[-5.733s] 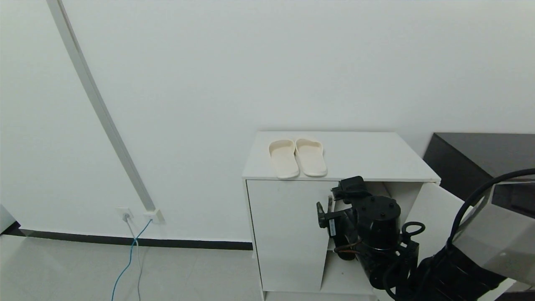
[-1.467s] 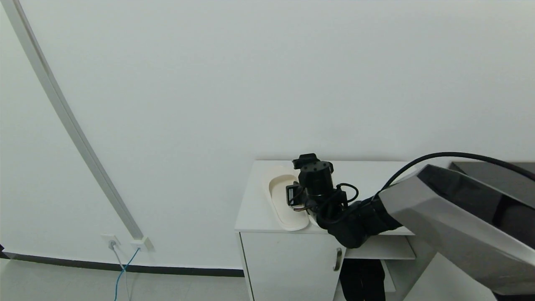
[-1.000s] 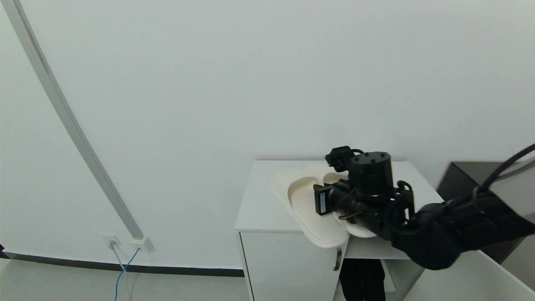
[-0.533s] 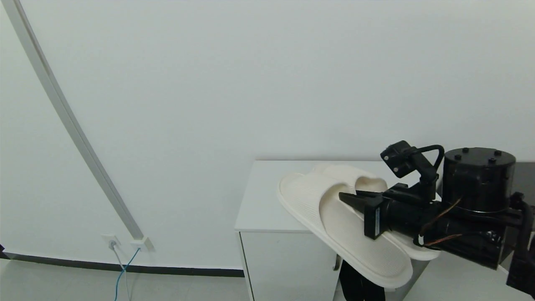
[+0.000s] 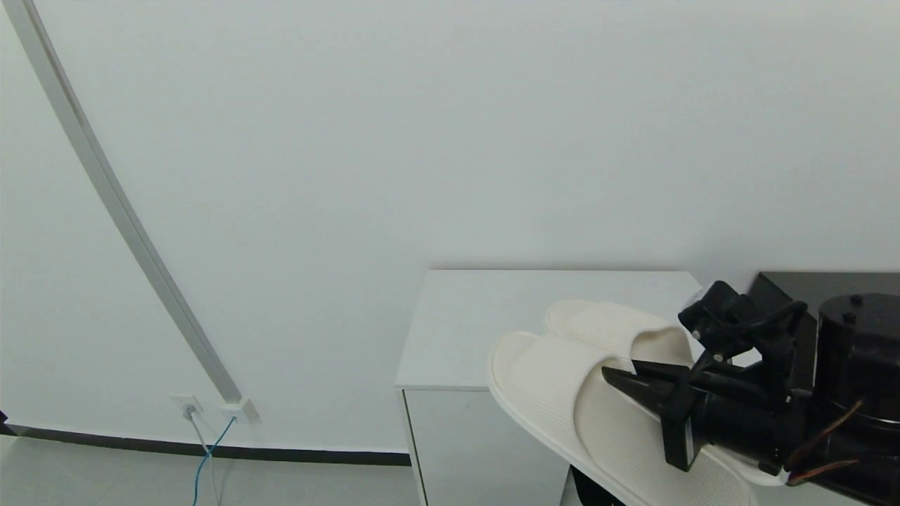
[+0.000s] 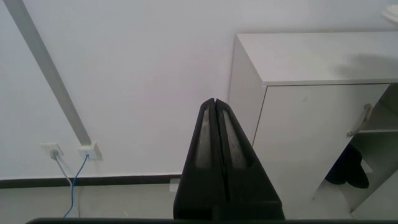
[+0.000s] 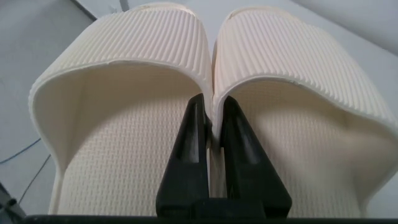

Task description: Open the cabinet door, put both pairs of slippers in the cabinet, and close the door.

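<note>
**Slippers (image 5: 562,393) clamped in right gripper (image 5: 610,374), off the cabinet (image 5: 485,316)**

Right gripper, at 4 o'clock in the head view, is closed tight on the touching inner edges of the cream slippers. It holds both side by side, toes pointing away from it. Their heels are cut off by the lower frame edge, and the far slipper is half hidden behind the near one and the gripper. Together they cover the cabinet's front at 5 o'clock, so its open side is hard to make out there. The left wrist view shows the left gripper (image 6: 215,106) pressed closed on nothing. It also shows a dark pair (image 6: 349,175), blurry, low inside the cabinet. Half a second ago the slippers hung higher, over the cabinet top's front edge. They have since dropped toward 4 o'clock.
</note>
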Robot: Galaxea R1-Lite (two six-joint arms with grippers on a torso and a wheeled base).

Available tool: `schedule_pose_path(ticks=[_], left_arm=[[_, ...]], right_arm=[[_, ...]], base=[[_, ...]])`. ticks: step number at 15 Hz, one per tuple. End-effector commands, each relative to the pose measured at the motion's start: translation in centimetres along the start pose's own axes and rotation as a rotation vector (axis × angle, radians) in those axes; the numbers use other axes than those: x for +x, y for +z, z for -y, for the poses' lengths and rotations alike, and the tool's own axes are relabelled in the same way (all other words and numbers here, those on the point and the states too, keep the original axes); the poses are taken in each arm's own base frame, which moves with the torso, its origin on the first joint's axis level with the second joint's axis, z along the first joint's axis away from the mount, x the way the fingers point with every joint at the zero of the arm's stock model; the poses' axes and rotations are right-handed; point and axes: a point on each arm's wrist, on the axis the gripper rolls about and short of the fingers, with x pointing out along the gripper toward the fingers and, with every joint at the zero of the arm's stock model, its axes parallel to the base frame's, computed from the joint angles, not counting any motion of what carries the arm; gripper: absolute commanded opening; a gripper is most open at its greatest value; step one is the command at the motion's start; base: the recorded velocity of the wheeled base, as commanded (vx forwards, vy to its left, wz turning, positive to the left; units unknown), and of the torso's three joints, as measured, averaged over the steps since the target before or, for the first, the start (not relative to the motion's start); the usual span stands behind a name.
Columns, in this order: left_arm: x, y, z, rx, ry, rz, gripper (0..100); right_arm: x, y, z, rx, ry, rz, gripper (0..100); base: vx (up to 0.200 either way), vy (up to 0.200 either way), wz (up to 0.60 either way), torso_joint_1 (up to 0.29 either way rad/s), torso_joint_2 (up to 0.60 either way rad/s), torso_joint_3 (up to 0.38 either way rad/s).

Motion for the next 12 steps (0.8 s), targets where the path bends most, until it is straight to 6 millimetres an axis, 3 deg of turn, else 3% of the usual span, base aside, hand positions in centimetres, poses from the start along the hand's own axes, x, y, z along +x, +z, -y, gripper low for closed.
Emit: schedule_pose_path(ticks=[1, 5, 12], left_arm=[[0.0, 0.0, 0.0, 0.001, 0.0, 0.0, 0], [0.0, 0.0, 0.0, 0.001, 0.0, 0.0, 0], [0.0, 0.0, 0.0, 0.008, 0.0, -0.001, 0]], right_arm=[[-1.3, -0.9, -0.1, 0.004, 0.003, -0.015, 0], [-4.2, -2.3, -0.3, 0.012, 0.002, -0.017, 0], [-6.3, -1.6, -0.2, 0.014, -0.002, -0.011, 0]], base=[[-0.2, 0.0, 0.0, 0.007, 0.01, 0.002], [-0.2, 0.0, 0.0, 0.011, 0.0, 0.001], [0.0, 0.0, 0.0, 0.0, 0.0, 0.0]])
